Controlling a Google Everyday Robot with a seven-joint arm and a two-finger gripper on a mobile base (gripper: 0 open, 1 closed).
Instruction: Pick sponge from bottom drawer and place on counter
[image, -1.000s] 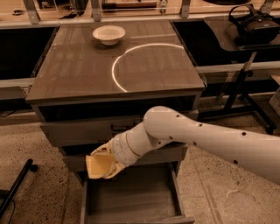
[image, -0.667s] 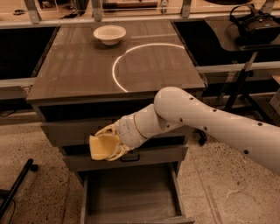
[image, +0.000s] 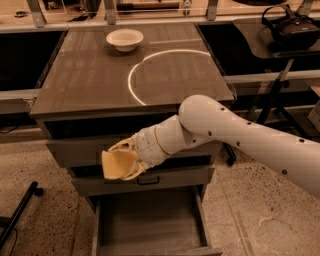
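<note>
The claw (image: 126, 160) is closed on the sponge (image: 113, 166), its fingers clamped over and under the pale block, in the air before the upper drawers (image: 185, 177). The open bottom drawer (image: 150, 222) lies just below the claw, and the counter (image: 85, 85) sits above and behind it. The bowl (image: 124, 39) stands far beyond the claw, beside the white arc (image: 131, 82).

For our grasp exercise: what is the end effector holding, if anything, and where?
The sponge, gripped at its wrist-side end by the end effector, above the bottom drawer.
</note>
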